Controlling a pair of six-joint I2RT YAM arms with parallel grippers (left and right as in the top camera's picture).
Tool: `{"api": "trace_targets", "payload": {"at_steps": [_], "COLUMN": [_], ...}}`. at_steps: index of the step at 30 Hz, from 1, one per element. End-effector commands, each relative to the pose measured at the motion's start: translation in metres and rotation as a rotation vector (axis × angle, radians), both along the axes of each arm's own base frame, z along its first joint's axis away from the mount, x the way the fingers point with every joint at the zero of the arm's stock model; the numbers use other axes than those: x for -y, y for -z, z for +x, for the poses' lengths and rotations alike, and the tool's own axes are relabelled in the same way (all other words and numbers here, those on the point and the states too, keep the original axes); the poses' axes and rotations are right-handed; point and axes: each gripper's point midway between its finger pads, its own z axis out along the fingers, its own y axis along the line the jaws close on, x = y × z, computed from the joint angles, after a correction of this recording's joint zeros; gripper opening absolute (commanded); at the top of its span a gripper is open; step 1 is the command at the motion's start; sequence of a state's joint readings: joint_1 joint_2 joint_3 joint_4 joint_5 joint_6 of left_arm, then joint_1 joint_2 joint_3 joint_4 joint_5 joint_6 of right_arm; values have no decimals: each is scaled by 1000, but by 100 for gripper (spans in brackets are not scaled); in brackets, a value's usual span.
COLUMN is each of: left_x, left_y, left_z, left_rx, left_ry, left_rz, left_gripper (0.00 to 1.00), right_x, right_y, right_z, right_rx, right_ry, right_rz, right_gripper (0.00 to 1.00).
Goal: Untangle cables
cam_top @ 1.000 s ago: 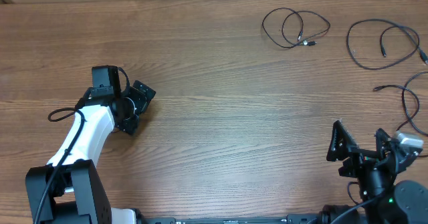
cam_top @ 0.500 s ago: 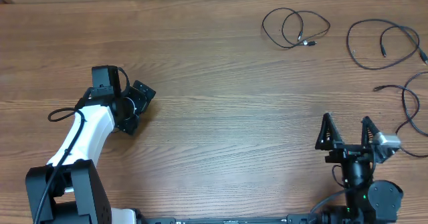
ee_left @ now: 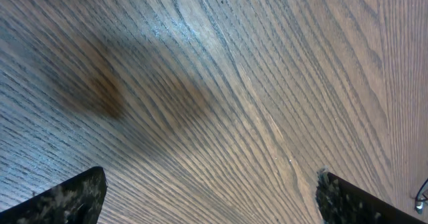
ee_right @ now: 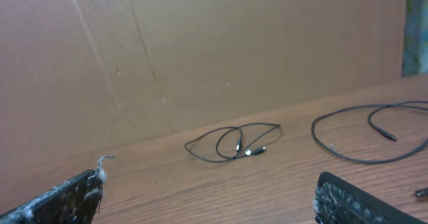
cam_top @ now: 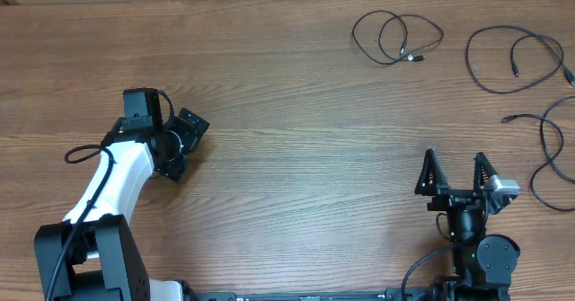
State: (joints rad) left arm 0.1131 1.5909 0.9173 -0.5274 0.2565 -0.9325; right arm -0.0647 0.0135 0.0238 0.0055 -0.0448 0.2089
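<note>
Hovering high at the near edge of the brown wood-grain table (cam_top: 296, 157), the right gripper (cam_top: 454, 157) has its two black fingers spread wide with nothing between them, aimed straight up the table. All the thin black cables lie beyond it and apart from one another. A small double-looped black cord with a silver plug (cam_top: 398, 39) sits well ahead and slightly to its left. A wide open-looped black cord (cam_top: 517, 60) is ahead to its right, and a third curling black cord (cam_top: 545, 148) lies near its right side. No crossings show between the three, so the untangling looks about done. The left gripper (cam_top: 184, 139), far to the right gripper's left, is splayed and empty too. Any further reach looks like the right arm's, and the double loop's long axis runs across its approach.
</note>
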Motion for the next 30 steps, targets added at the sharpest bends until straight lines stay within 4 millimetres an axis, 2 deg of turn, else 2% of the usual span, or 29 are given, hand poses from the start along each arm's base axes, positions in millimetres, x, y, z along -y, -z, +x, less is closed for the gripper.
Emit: {"api": "trace_targets", "payload": {"at_steps": [1, 4, 7, 30], "left_x": [0, 0, 0, 0], "left_y": [-3, -3, -3, -3], "left_z": [2, 2, 2, 2], "left_rx": [13, 14, 13, 14], "left_ry": [18, 18, 18, 18], "left_rz": [14, 14, 14, 14], "left_gripper": [100, 100, 99, 100], "right_x": [1, 2, 3, 4], "right_y": [2, 6, 27, 27], "right_z": [0, 0, 1, 1], "right_rx": [7, -6, -94, -93], "right_ry": [6, 14, 18, 20], "right_rz": [0, 0, 6, 6], "right_gripper": [100, 100, 100, 100]}}
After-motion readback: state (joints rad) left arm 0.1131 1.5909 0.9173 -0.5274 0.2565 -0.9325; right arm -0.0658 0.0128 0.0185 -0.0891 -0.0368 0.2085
